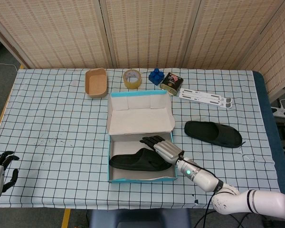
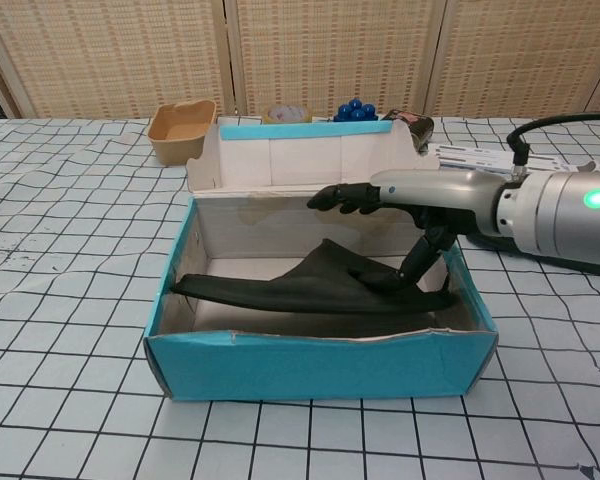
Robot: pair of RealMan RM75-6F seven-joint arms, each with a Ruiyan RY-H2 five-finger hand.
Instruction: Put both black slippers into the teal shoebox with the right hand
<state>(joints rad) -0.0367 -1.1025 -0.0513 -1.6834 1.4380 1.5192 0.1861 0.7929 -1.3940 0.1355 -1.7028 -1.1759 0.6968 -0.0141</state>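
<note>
The teal shoebox [image 1: 115,164] stands at the table's front centre, its lid [image 1: 140,114] propped open behind it. One black slipper [image 1: 138,162] lies inside; in the chest view this slipper [image 2: 310,288] is tipped up at my right hand's thumb. My right hand [image 1: 162,147] hovers over the box's right half, fingers stretched out flat. In the chest view the right hand's thumb points down to the slipper's strap. The second black slipper [image 1: 213,133] lies on the cloth to the right of the box. My left hand [image 1: 0,170] rests empty at the front left corner.
Along the back of the table stand a tan bowl [image 1: 96,82], a tape roll [image 1: 131,78], a blue toy [image 1: 156,76], a dark packet [image 1: 171,81] and white strips [image 1: 205,98]. The checked cloth ends at the right edge beyond the loose slipper.
</note>
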